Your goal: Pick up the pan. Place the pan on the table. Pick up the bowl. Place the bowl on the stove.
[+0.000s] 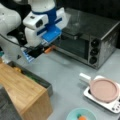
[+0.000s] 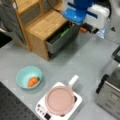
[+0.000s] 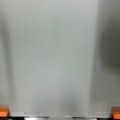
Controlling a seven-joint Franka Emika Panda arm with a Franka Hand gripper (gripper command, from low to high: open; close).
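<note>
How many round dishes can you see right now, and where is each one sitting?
2. The pan sits on the stove; the bowl rests on the table at that front view's left, holding an orange item. Others may be hidden.

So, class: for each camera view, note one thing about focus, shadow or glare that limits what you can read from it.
Wrist view: only the plain grey tabletop shows, soft, dark shading down both sides, orange fingertips at the bottom corners. In a front view, the steel toaster oven carries dull reflections on top. In a front view, the dusty-pink round pan on the white square stove has blurred edges.
</note>
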